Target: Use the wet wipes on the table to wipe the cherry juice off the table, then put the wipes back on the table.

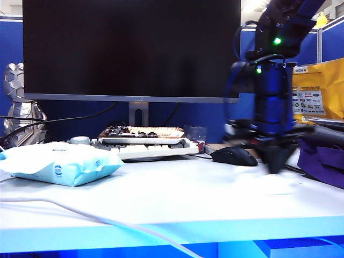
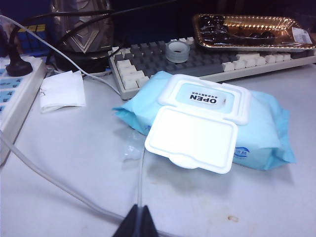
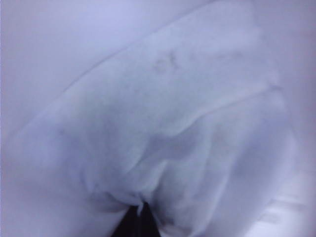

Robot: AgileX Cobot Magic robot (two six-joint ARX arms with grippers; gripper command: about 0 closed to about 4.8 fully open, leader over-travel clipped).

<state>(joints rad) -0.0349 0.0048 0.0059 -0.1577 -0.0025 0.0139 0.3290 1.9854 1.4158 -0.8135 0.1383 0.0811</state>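
1. The wet wipes [image 3: 168,133], one thin white sheet, fill the right wrist view, spread in soft folds on the table [image 1: 177,199] with a few faint marks on the cloth.
2. The right gripper [image 3: 139,217] has its dark fingers pinched together on the near edge of the sheet, where the tissue bunches up at the tips.
3. In the exterior view the right gripper [image 1: 275,164] points down at the right side of the table, its tip at the surface just beside a black computer mouse [image 1: 234,156]; the arm is blurred.
4. The sheet is hard to make out there, white against the white top.
5. The left gripper [image 2: 138,223] shows only as dark fingertips pressed together with no gap and nothing between them, above the table's left part.
6. Ahead of it lies a light-blue wipe pack [image 2: 212,126] with its white lid flipped open, resting on the table near a keyboard [image 2: 217,61].
7. A roll of clear tape [image 2: 177,51] sits on the keyboard, and a tray of dark food [image 2: 249,30] lies behind it.
8. A grey cable [image 2: 59,185] runs across the table beside the pack.
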